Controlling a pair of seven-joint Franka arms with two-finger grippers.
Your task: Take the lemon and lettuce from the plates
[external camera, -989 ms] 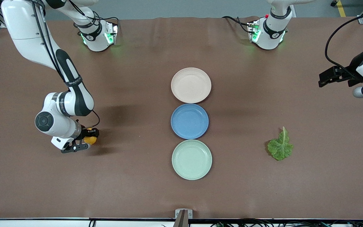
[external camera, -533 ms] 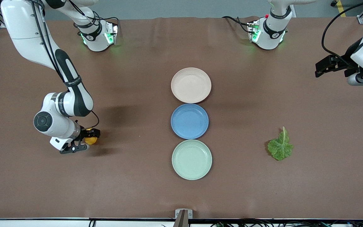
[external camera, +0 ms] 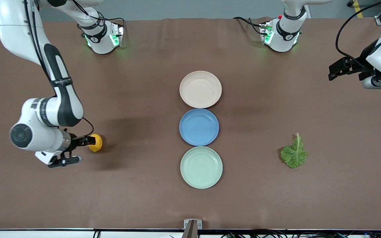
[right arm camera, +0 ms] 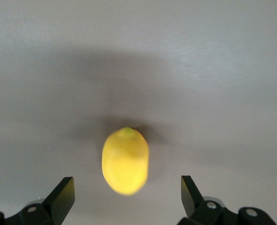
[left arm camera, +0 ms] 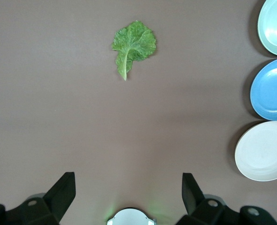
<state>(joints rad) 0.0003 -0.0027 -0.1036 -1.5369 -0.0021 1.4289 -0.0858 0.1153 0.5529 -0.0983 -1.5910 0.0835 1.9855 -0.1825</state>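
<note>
Right hand (external camera: 73,150) has let go and backed off small glossy oval yellow lemon (external camera: 95,142), fingers apart; lemon lies on matte brown bench (external camera: 144,198), right arm's end. Left hand (external camera: 337,67) waits spread. Crinkled green lettuce leaf (external camera: 294,154) lies flat, left arm's end.

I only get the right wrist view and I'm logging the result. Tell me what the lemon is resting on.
Observer: The lemon sits on the bare table toward the right arm's end, on no plate. The right gripper is beside it with its fingers open.
Operator: Report the lettuce.
Observer: The lettuce lies flat on the table toward the left arm's end, also off the plates.
Operator: Give me the plates.
Observer: The pink plate, blue plate and green plate stand in a row at mid-table, all empty.
Operator: Now the other arm.
Observer: The left gripper hangs open over the table's left-arm end.
</note>
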